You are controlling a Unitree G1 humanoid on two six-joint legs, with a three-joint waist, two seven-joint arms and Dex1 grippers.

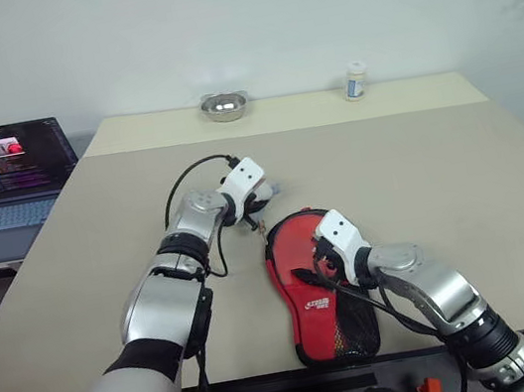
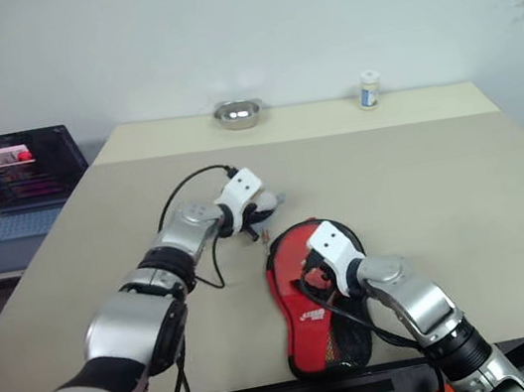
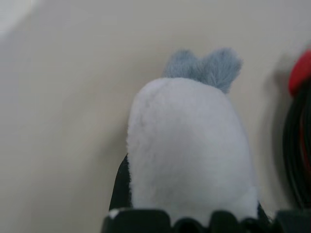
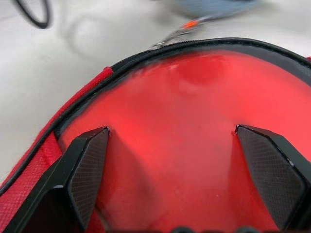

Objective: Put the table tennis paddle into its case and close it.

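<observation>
Left eye view: case (image 1: 320, 292) on table (image 1: 440, 176), paddle's red face showing at its open end; right gripper (image 1: 325, 258) over that face; left gripper (image 1: 256, 209) just beyond case rim.
Left wrist view: white-and-grey plush (image 3: 192, 145) between fingers; finger gap unclear, cannot tell.
Right wrist view: fingers (image 4: 85, 170) spread wide; paddle (image 4: 170, 145) between and beneath them, inside case.

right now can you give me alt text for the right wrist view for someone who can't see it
The right gripper, open wide, hovers close over the glossy red face of the table tennis paddle, which lies inside the open case. The case's black zip edge curves around the paddle, with pale table beyond it.
</observation>
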